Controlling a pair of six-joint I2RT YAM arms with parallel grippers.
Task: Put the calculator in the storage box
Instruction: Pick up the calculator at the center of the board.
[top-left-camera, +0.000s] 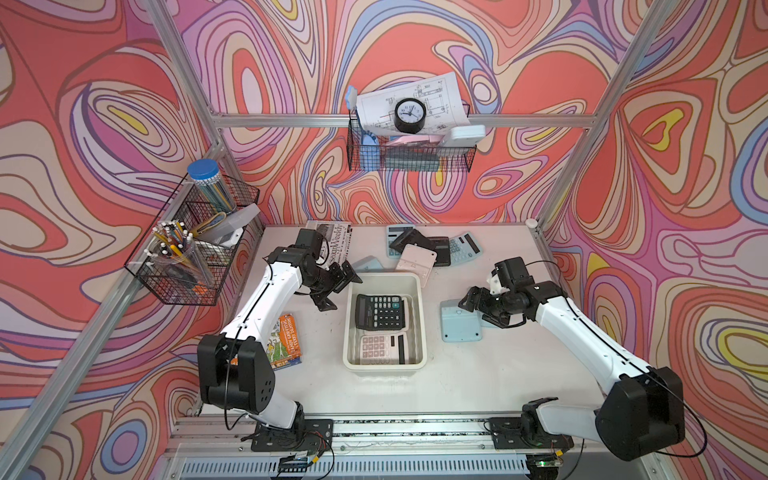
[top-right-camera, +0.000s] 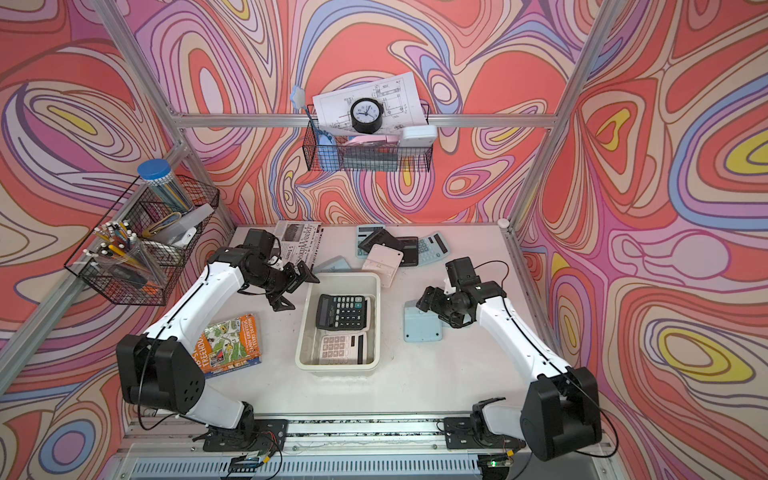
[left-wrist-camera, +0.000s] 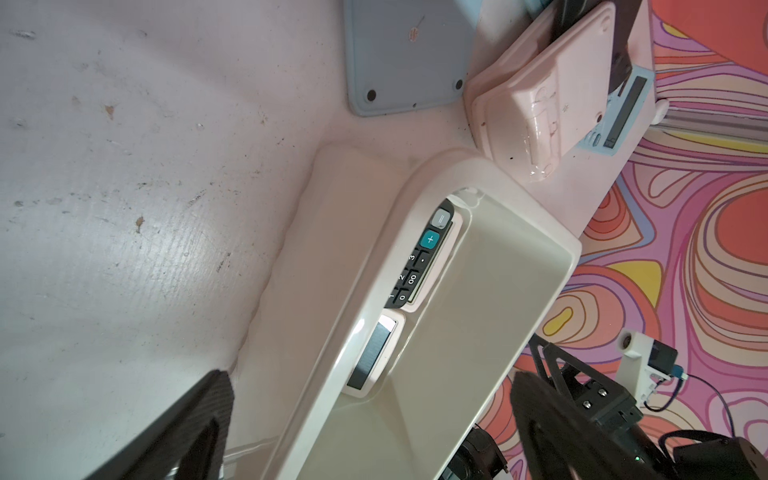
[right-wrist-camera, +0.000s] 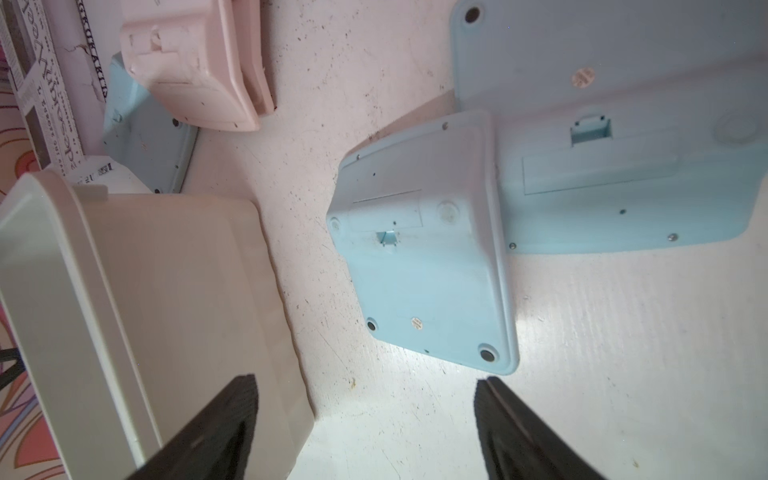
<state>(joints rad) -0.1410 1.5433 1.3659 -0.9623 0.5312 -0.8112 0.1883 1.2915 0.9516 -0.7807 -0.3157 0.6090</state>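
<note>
Right gripper (top-left-camera: 473, 309): jaws spread wide, empty, above face-down blue calculator (top-left-camera: 459, 330); left gripper (top-left-camera: 338, 291): fully spread, empty, beside storage box (top-left-camera: 384, 276)

Arms (top-left-camera: 266, 299): white shells, black joints, thin black cables. Left pincer (top-left-camera: 341, 291) and right pincer (top-left-camera: 480, 311) black; pads (right-wrist-camera: 241, 399) ribbed, prob. rubber.

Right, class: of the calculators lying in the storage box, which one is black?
The black calculator at the far end of the storage box, keys up. The pale calculator at the near end has light keys.
</note>
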